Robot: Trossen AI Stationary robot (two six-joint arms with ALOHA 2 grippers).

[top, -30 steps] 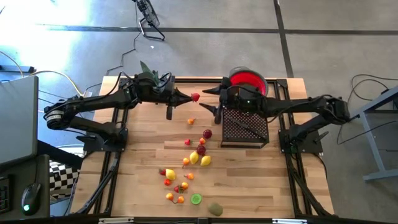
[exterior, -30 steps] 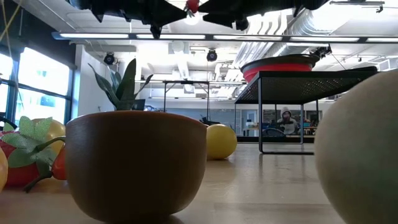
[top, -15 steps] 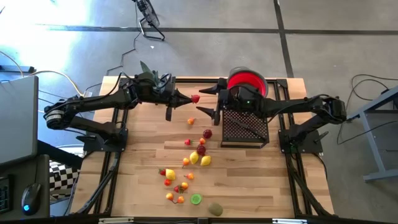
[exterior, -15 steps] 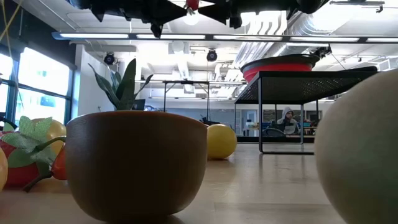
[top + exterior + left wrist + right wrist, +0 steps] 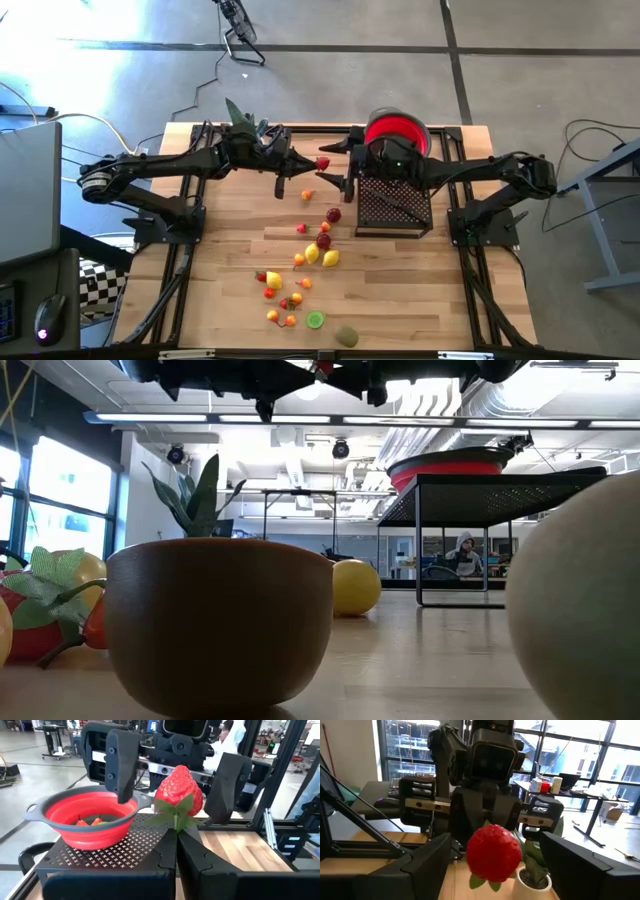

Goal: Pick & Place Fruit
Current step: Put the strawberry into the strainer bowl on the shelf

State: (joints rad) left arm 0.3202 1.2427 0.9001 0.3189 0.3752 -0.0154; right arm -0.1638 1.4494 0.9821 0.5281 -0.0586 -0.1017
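Note:
A red toy strawberry (image 5: 322, 163) with green leaves is held high over the far middle of the table. My left gripper (image 5: 311, 164) is shut on it and reaches in level from the left. My right gripper (image 5: 337, 162) faces it, open, with one finger on each side of the strawberry (image 5: 492, 851), not touching it. The other fruit (image 5: 315, 250) lies scattered on the table's middle and near part. A red bowl (image 5: 397, 130) with fruit pieces inside rests on a black mesh stand (image 5: 395, 205). My left gripper pinches the strawberry's green leafy end (image 5: 176, 821) between its two fingertips (image 5: 167, 851). The fingers lie level and come from the table's left. The red body (image 5: 179, 787) sticks out beyond the fingertips toward my right gripper, lifted well clear of the table.
A spiky green potted plant (image 5: 240, 112) stands at the far edge behind my left arm. In the low view a big brown rounded thing (image 5: 220, 620) and a pale round one (image 5: 580, 610) fill the near foreground. A person (image 5: 462, 552) sits in the room beyond the table.
My left gripper has moved a little toward the table's right, carrying the strawberry toward my right gripper. The strawberry now sits between the right gripper's open fingers.

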